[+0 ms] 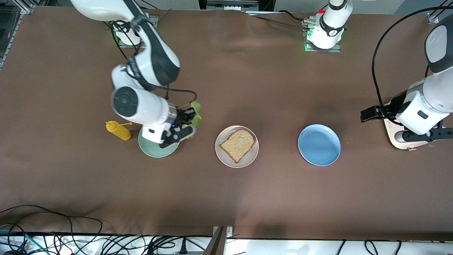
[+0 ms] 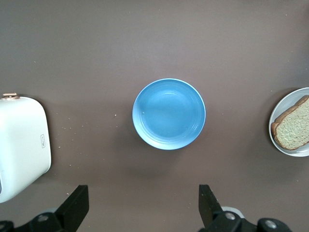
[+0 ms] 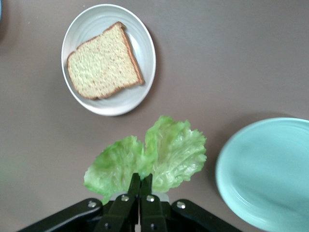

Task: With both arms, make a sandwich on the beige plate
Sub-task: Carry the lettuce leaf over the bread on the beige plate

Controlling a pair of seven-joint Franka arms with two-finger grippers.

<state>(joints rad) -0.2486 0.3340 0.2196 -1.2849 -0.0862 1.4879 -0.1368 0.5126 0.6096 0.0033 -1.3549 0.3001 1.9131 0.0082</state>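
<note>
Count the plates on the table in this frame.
3. The mint-green plate lies toward the right arm's end, partly under the right gripper; the beige plate with a bread slice sits mid-table; the blue plate lies toward the left arm's end.

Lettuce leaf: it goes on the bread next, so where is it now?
The lettuce leaf hangs pinched in the shut right gripper, up in the air beside the mint-green plate, toward the right arm's end from the beige plate.
</note>
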